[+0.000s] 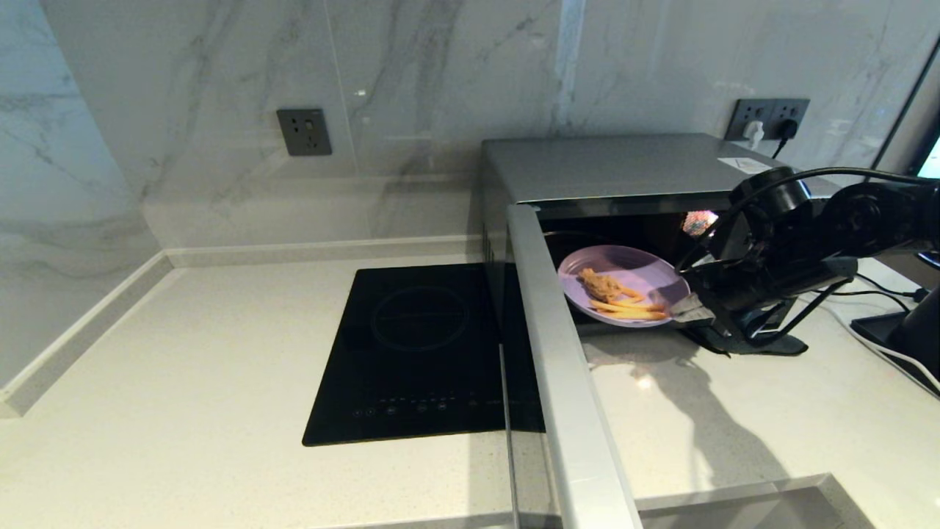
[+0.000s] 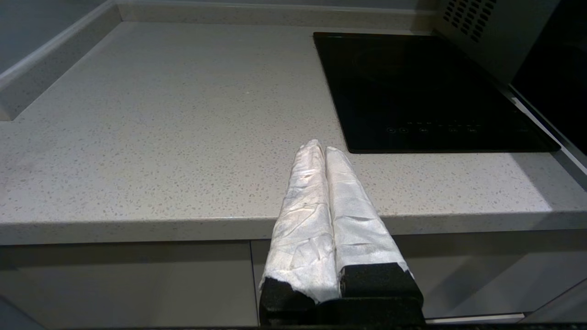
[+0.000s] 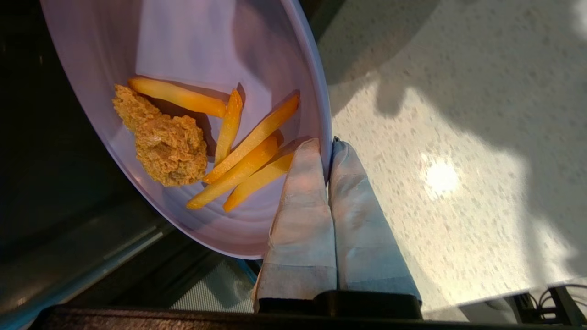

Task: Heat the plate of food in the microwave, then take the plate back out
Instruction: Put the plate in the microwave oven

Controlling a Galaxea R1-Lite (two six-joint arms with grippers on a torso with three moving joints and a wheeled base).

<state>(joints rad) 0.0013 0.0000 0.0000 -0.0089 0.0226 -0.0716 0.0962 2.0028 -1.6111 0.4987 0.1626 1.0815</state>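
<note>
At the mouth of the microwave [image 1: 617,173], the right end effector [image 1: 689,310] is pinched tight on the near rim of the plate [image 1: 620,283]. In the right wrist view one padded finger [image 3: 300,201] lies inside the rim and the other under it, so the thin lip is the only part held. That edge grip seems chosen because the plate is too shallow and wide to take any other way, and it keeps the pads off the food. Just beyond the finger, the fries [image 3: 247,156] lie closest, with the brown fried piece [image 3: 163,140] farther in.

The plate hangs partly inside the dark oven cavity and partly out over the bench [image 1: 705,433], tipped slightly rather than flat, as a one-sided hold would leave it. I cannot tell whether its far edge touches the oven floor. To the end effector's left the door [image 1: 562,367] stands swung wide open toward the camera, giving the arm a clear side approach. Past the door lies the black cooktop [image 1: 422,353].

Whether the plate is going in or coming out cannot be read from this moment alone.

Well away, the left end effector [image 2: 323,151] idles at the bench's front edge, its wrapped fingers pressed together on nothing.
</note>
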